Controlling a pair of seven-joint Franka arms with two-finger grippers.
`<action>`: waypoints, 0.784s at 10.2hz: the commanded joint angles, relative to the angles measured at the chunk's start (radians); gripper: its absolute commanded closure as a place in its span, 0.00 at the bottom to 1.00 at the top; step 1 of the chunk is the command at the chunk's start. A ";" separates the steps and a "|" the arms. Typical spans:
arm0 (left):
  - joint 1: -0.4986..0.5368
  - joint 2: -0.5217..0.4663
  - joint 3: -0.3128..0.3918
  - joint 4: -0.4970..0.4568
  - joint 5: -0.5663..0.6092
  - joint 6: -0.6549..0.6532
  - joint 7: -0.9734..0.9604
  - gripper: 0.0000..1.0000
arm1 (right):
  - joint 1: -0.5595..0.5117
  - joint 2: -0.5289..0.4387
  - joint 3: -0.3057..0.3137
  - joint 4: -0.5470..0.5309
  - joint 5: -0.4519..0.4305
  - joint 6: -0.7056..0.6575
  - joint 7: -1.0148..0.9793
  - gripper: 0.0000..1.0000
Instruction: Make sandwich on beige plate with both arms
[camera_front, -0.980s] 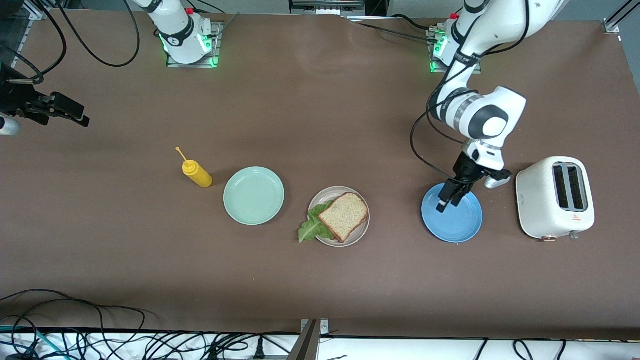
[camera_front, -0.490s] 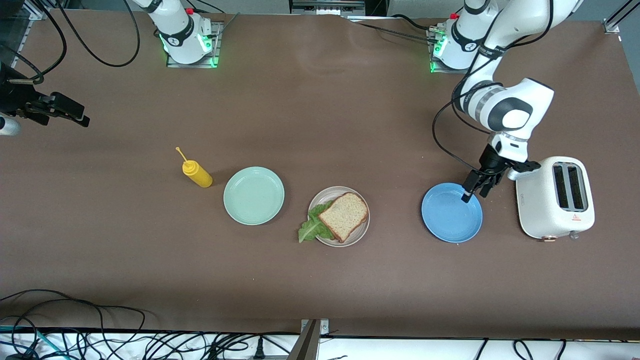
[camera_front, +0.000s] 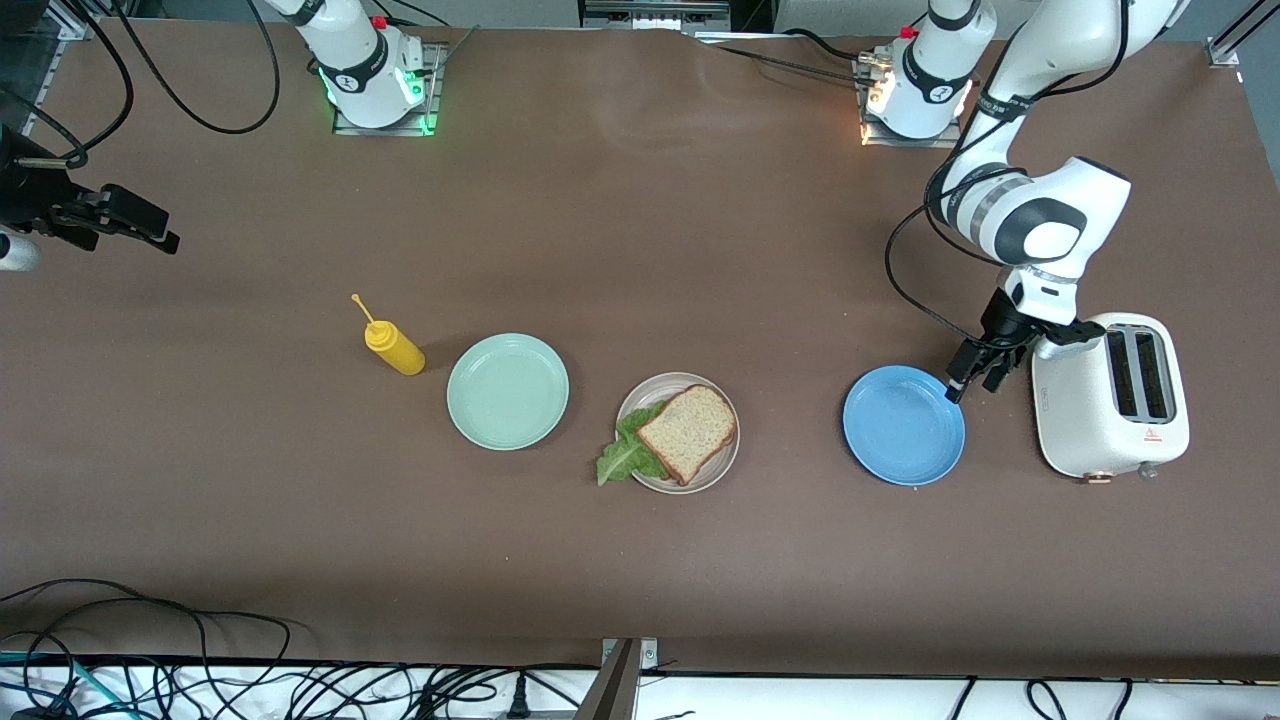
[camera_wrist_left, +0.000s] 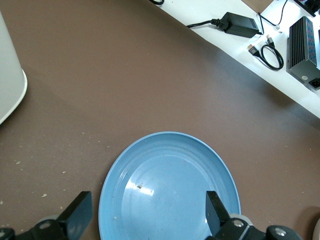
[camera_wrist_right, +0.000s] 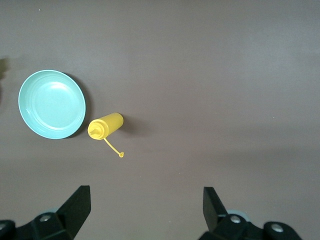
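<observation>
I see the left pincer (camera_front: 972, 380) apart and empty over the blue plate (camera_front: 903, 425) rim by the toaster (camera_front: 1110, 395), sandwich (camera_front: 687, 431) on beige plate (camera_front: 726, 462) at its 9 o'clock, right pincer (camera_wrist_right: 145, 210) apart, waiting over the bench (camera_front: 640, 560) at the right arm's end.

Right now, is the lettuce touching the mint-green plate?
Apart. The front view shows bare table between the lettuce and the mint-green plate.

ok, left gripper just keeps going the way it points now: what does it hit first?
Probably the blue plate: the left gripper, fingers open, points down over the plate's edge nearest the white toaster. Depth is unclear; it could land on bare table beside the rim.
</observation>
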 joint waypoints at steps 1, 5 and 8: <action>0.017 -0.011 -0.013 -0.003 0.022 0.016 0.009 0.00 | 0.002 0.007 -0.003 0.023 0.015 -0.016 0.016 0.00; 0.011 0.000 -0.015 0.000 0.022 0.062 0.009 0.00 | 0.003 0.009 -0.003 0.023 0.015 -0.016 0.016 0.00; 0.006 -0.003 -0.021 -0.001 0.023 0.109 0.016 0.00 | 0.002 0.007 -0.003 0.023 0.015 -0.016 0.016 0.00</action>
